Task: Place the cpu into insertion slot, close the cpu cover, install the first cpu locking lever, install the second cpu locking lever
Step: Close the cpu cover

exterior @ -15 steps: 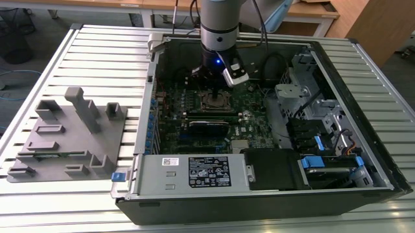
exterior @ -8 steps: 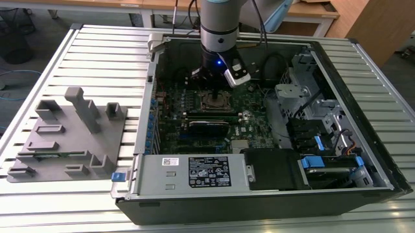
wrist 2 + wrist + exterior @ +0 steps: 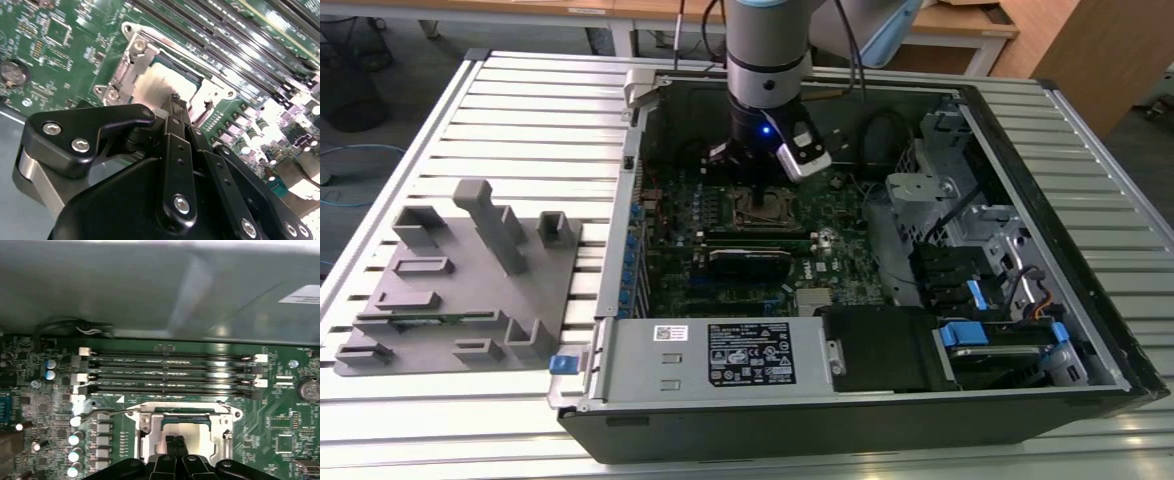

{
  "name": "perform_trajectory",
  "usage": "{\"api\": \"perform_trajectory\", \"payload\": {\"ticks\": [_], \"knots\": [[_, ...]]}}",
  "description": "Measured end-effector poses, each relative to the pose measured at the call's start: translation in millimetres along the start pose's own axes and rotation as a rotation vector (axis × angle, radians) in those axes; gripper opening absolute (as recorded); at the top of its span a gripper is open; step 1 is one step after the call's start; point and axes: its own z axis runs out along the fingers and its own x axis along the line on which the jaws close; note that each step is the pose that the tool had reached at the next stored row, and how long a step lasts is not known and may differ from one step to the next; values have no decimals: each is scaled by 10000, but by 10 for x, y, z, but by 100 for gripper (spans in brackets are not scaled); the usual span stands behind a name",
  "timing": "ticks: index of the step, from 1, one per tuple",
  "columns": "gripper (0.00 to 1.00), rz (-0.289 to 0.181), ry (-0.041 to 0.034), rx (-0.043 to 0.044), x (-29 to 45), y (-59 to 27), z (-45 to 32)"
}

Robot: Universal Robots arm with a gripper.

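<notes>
Open computer case [image 3: 720, 430] lying on a slatted table [image 3: 520, 110], with my arm reaching down into it. A green motherboard [image 3: 841, 250] lines its floor, and long black memory slots [image 3: 170, 372] run just beside the insertion slot [image 3: 767, 210]. The cpu cover [image 3: 127, 65], a silvery frame, appears to lie down around the slot, though I cannot tell if it sits fully flat. Through its window shows the cpu [image 3: 195, 432], seated in the slot. My gripper [image 3: 175, 444] is pinched narrow, holding nothing, its tips at or just above the chip's top. A thin wire lever [image 3: 102, 413] juts free beside the frame. I judge placing done and the cover step in hand; any further move calls for light, straight pressure
</notes>
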Motion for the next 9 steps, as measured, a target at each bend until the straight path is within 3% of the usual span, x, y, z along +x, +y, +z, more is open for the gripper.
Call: {"api": "perform_trajectory", "payload": {"ticks": [9], "knots": [[11,-1,0,27,99,1,0]]}}
